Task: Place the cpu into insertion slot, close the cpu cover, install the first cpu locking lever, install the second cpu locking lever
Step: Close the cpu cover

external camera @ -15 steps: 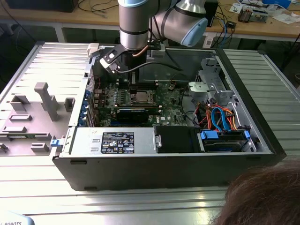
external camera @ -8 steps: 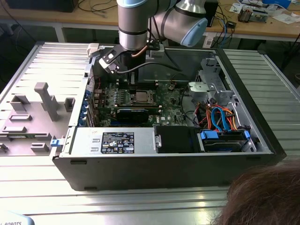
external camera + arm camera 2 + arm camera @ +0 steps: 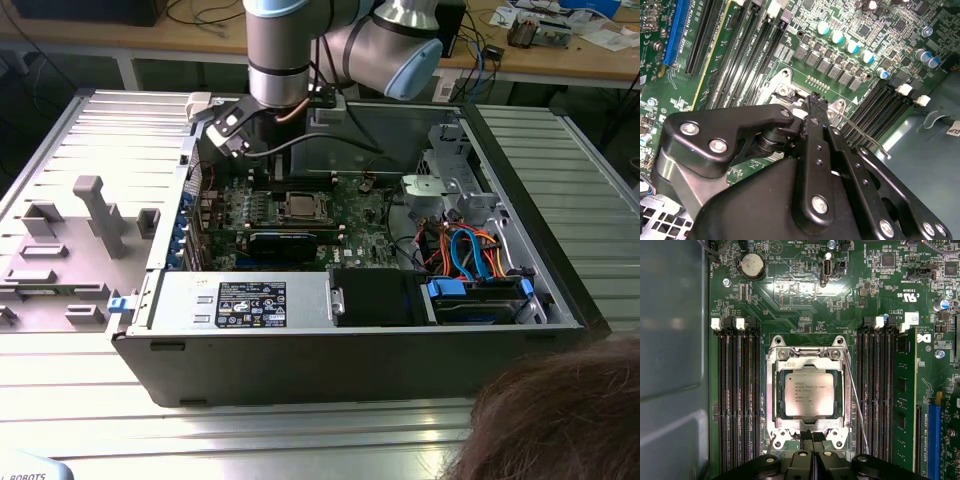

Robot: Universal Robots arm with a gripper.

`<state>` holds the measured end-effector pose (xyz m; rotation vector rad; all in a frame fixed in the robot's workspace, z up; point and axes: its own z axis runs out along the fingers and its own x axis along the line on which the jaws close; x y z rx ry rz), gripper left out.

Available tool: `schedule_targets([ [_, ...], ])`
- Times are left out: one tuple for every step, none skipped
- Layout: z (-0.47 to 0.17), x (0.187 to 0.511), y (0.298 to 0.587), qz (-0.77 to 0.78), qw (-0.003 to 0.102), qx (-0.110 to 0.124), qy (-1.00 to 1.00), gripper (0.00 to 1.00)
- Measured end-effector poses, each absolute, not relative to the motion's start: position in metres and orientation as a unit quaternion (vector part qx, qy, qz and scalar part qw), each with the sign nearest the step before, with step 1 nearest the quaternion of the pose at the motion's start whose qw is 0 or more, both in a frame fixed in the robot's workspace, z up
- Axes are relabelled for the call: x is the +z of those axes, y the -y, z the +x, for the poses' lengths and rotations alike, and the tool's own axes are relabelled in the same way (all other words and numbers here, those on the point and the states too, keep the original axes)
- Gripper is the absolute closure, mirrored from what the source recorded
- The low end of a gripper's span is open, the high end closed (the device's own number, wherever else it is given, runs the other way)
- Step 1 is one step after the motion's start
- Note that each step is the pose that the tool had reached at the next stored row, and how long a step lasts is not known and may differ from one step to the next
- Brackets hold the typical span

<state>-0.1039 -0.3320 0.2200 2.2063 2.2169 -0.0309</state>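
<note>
Exterior view: the grey-and-blue robot arm (image 3: 275, 50) comes down from the upper middle of the frame into an open grey metal computer case (image 3: 350, 350) lying on its side. On the green motherboard (image 3: 365, 205), just below the arm's wrist and near the frame's centre, sits the small square silver-grey cpu (image 3: 300, 207), lying flat with its top facing up. A grey moulded fixture tray (image 3: 90, 220) lies toward the exterior view's left. A person's brown hair (image 3: 560, 420) fills the lower right corner.

First wrist view: the cpu lies seated in the dark square insertion slot (image 3: 780, 410). Its edges are square to the long black memory slots (image 3: 737, 390) that flank it on both sides. The thin silvery cpu cover (image 3: 845, 395) lies down flat around the chip, its longer side parallel to those slots. One thin wire locking lever (image 3: 857, 405) runs slantwise from a corner of the cover out across the neighbouring memory slots, away from the frame's side. The black gripper (image 3: 812, 436) rests at the cover's edge, its two fingers pressed together, with nothing visible between them.

Second wrist view: the gripper's tip meets the silvery frame's edge, the fingers closed. The wire lever rises at an angle beside it, its hooked end free above the memory slots.
</note>
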Motion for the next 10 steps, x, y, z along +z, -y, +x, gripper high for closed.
schedule_targets([
  [-0.1043,0.2199,0.3320,0.705,0.007,-0.010,-0.709,0.89],
  [-0.1049,0.2198,0.3320,0.705,0.007,-0.010,-0.709,0.89],
  [-0.1055,0.2197,0.3320,0.705,0.007,-0.010,-0.709,0.89],
  [-0.1064,0.2195,0.3320,0.705,0.007,-0.010,-0.709,0.89],
  [-0.1068,0.2195,0.3320,0.705,0.007,-0.010,-0.709,0.89],
  [-0.1074,0.2193,0.3320,0.705,0.007,-0.010,-0.709,0.89],
  [-0.1078,0.2192,0.3320,0.705,0.007,-0.010,-0.709,0.89],
  [-0.1081,0.2192,0.3320,0.705,0.007,-0.010,-0.709,0.89],
  [-0.1089,0.2190,0.3320,0.705,0.007,-0.010,-0.709,0.89],
  [-0.1095,0.2189,0.3320,0.705,0.007,-0.010,-0.709,0.89],
])
